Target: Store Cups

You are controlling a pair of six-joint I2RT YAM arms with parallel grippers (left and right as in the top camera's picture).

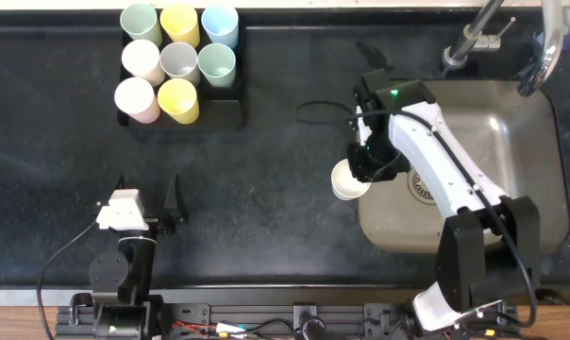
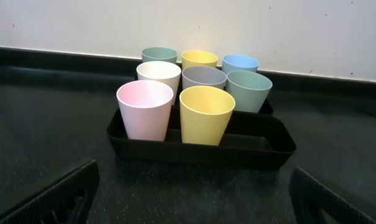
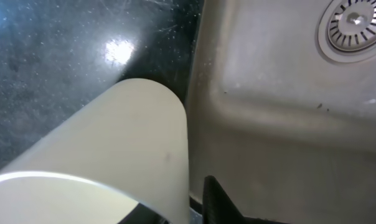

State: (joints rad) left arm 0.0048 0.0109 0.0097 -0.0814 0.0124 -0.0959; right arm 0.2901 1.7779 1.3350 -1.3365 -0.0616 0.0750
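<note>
Top: the right gripper is closing on a cream cup over the sink rim. The left gripper rests spread — a tray of eight cups stands well ahead. Left wrist: tray straight ahead, cups upright. Right wrist: cream cup between the closing fingers — sink alongside.

Your tray is black, on a black counter flecked with pale specks. In the tray's far row you see a sage cup, a yellow cup and a light blue cup; middle row, a white cup, a grey cup, a mint cup; near row, a pink cup and a second yellow cup. Right of the tray: a cream cup, a steel-grey sink.
</note>
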